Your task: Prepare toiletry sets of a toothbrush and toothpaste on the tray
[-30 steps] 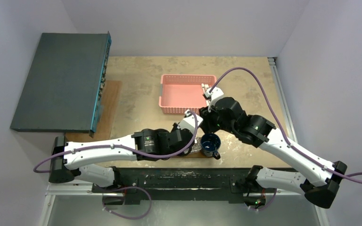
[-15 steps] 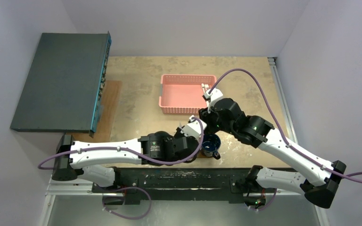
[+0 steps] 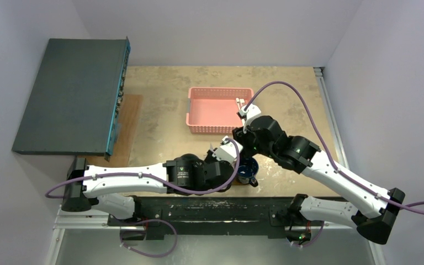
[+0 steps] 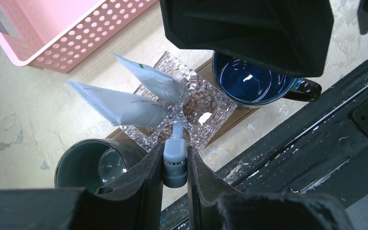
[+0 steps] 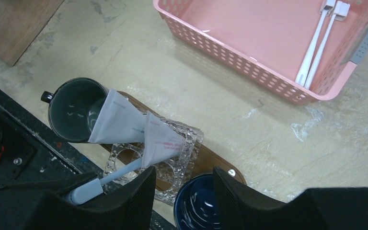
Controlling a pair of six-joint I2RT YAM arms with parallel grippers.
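Toothbrush (image 4: 176, 143), slim white plastic: clamped between fingers of left gripper (image 4: 175, 165), shifted rightward within last second; tip at dimpled glass holder (image 4: 206, 103) just beyond fingertips. Right gripper (image 5: 183, 179) fingers apart, empty. Release judged next.

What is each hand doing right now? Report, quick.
Left hand: closed on a toothbrush.
Right hand: open, holding nothing.
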